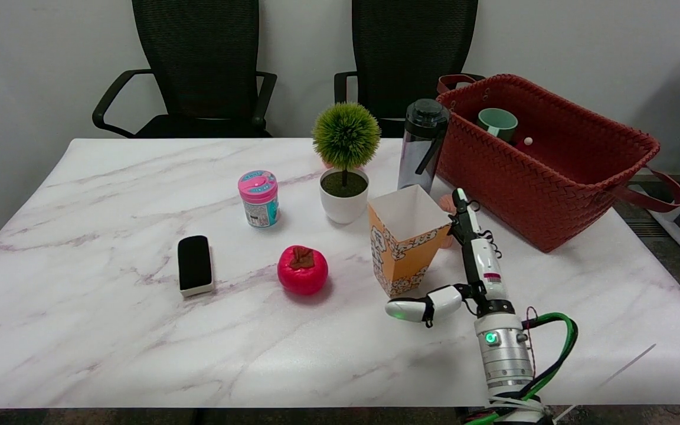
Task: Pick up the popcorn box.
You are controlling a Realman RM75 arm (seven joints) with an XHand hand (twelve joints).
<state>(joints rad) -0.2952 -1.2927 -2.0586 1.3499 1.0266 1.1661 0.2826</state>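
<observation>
The popcorn box (pixel 404 241) is an orange and white carton with an open top, standing upright a little right of the table's middle. My right hand (pixel 464 268) is just to its right, seen edge-on, with the fingers (pixel 464 215) stretched up along the box's right side and the thumb (pixel 419 307) sticking out leftward below and in front of the box. The hand holds nothing; whether the fingers touch the box's side I cannot tell.
A red persimmon-like toy (pixel 303 270) lies left of the box. A potted green ball plant (pixel 345 162) stands behind, between the toy and the box; a pink-lidded jar (pixel 258 198) and a black eraser (pixel 195 264) stand further left. A dark bottle (pixel 421 144) and a red woven basket (pixel 543 159) holding a green cup stand behind and right.
</observation>
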